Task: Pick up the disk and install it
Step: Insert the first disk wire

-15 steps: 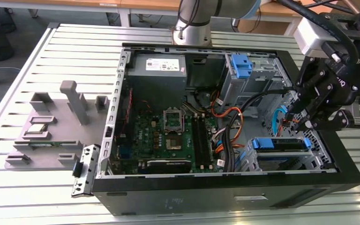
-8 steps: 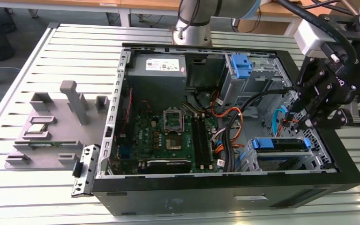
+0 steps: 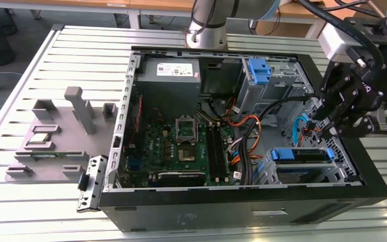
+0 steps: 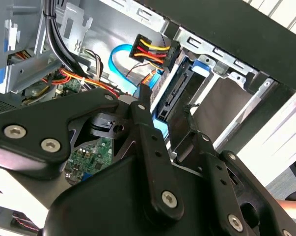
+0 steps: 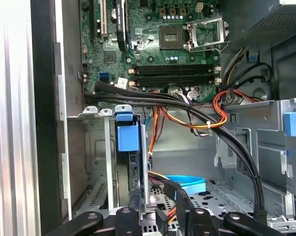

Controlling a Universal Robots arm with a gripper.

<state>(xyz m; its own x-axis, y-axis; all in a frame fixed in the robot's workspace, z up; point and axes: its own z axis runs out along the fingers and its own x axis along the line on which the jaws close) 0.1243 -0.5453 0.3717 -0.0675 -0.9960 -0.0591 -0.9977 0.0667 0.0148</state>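
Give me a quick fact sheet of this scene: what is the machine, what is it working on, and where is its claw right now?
Machine: one robot arm with a black gripper
Worked on: an open computer case on a slatted metal table
Gripper position: beside the case's drive cage, at the exterior view's right
Disk: in its blue carrier, standing in the drive cage
Nearby: green circuit board, orange and black cables
Beside the case: grey holder with small parts

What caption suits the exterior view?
Robot gripper hovers inside the open computer case, beside the blue-framed disk in its drive cage.
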